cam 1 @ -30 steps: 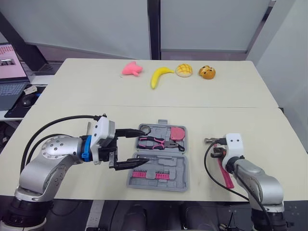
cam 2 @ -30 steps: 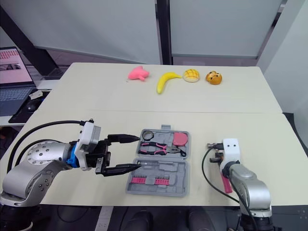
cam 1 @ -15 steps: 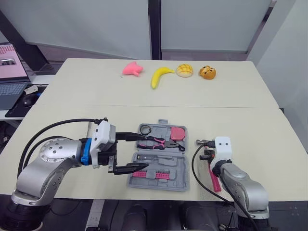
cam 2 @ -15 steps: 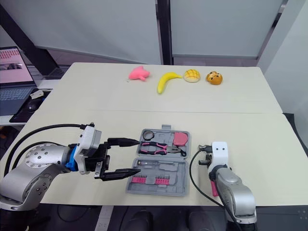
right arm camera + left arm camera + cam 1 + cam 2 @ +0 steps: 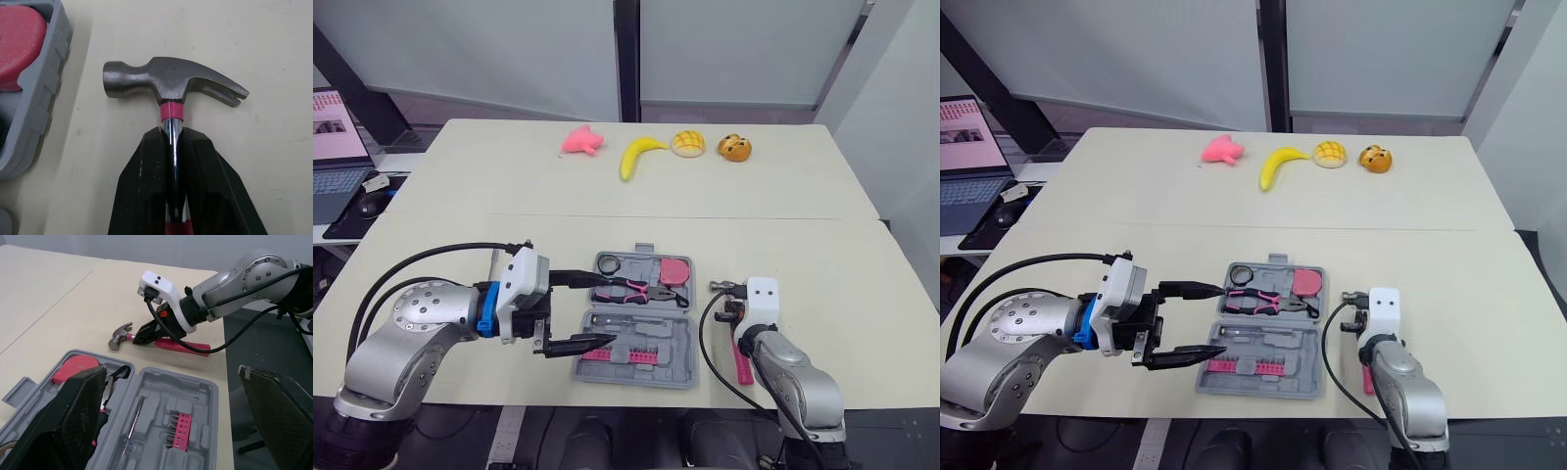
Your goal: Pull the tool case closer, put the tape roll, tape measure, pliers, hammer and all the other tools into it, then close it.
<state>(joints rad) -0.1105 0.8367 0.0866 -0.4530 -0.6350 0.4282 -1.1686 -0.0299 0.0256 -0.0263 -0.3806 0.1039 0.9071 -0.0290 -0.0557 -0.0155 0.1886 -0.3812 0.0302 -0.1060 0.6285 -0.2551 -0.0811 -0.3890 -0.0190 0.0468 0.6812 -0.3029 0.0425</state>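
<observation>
Closer to the tool case [image 5: 674, 345] now, right hand [image 5: 173, 134] clamps the hammer [image 5: 171, 83] on the beige table [image 5: 803, 196]; left hand [image 5: 607, 309] gapes.

Pink toy [image 5: 580, 140], banana [image 5: 639, 155], yellow bun [image 5: 687, 143], orange bun [image 5: 735, 148] on table [image 5: 803, 186]; laptop [image 5: 335, 157] left

Grey tool case [image 5: 677, 345] open, hammer [image 5: 171, 81] outside
It's flat near the table's [image 5: 489, 196] front edge with pink pliers [image 5: 631, 290], pink tape measure [image 5: 674, 269] and bit strip [image 5: 612, 354] slotted in. Steel-headed hammer sits just right of it, pink handle toward that edge.
</observation>
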